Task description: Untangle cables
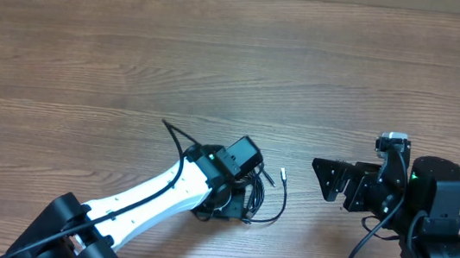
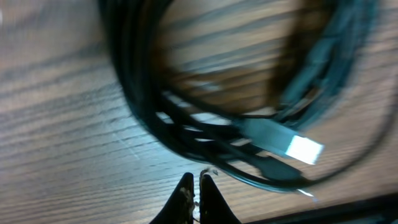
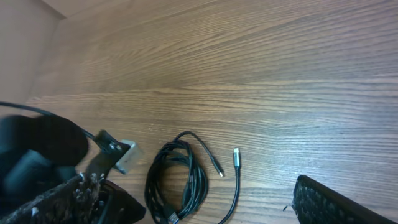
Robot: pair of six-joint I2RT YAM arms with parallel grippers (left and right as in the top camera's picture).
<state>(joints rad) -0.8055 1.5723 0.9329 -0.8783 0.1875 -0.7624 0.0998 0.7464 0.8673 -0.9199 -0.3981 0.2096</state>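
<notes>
The cables [image 1: 261,204] lie on the table [image 1: 222,50] as one loose black coil, with a few strands looping out of it. The left hand [image 2: 196,186] hangs right over the coil, its fingers pinched almost together and gripping none of the strands, the tips just short of them. A pale plug [image 2: 303,149] shows in the coil close by. The right hand [image 1: 324,180] sits well off to the coil's right, spread wide and holding nothing. Between it and the coil, one silver-tipped end [image 1: 283,175] lies loose.
</notes>
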